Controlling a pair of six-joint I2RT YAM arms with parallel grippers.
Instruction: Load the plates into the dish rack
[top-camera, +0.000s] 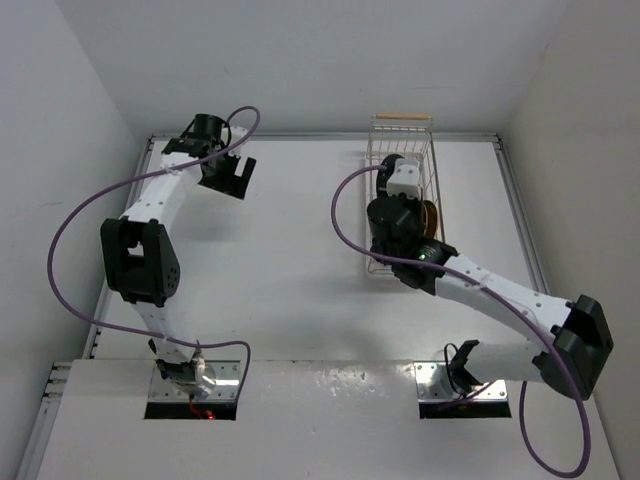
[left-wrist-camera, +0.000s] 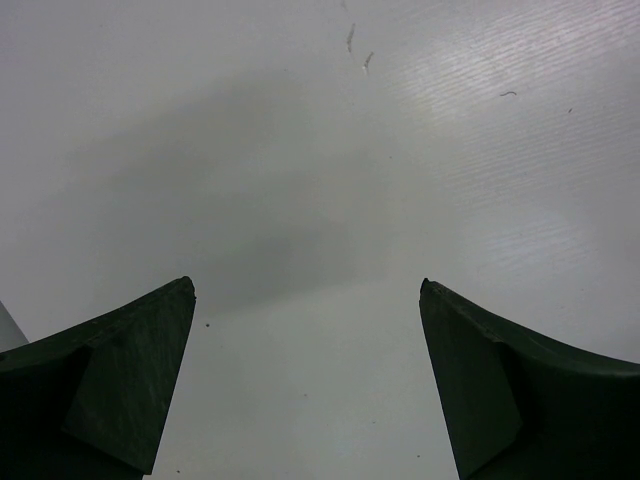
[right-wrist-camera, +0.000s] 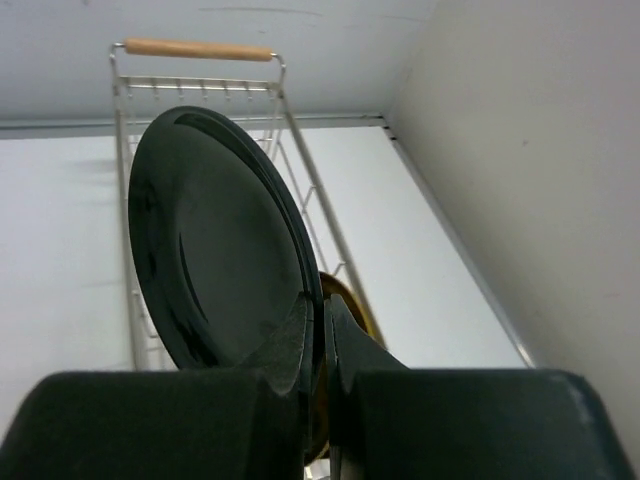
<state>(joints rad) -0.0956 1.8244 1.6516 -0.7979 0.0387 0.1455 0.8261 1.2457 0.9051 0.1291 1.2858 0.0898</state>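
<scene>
My right gripper (right-wrist-camera: 325, 312) is shut on the rim of a glossy black plate (right-wrist-camera: 215, 255), which it holds on edge above the white wire dish rack (right-wrist-camera: 124, 150). The rack's far wooden handle (right-wrist-camera: 198, 48) shows beyond the plate. A mustard-yellow plate (right-wrist-camera: 357, 300) stands in the rack just behind the fingers, and it also shows from above (top-camera: 430, 216). The rack (top-camera: 437, 168) sits at the back right of the table, with the right wrist over it. My left gripper (left-wrist-camera: 307, 285) is open and empty over the bare table at the back left (top-camera: 228, 172).
White walls close in the table at the back and on both sides. The right wall (right-wrist-camera: 520, 150) runs close along the rack. Purple cables (top-camera: 70, 215) loop from both arms.
</scene>
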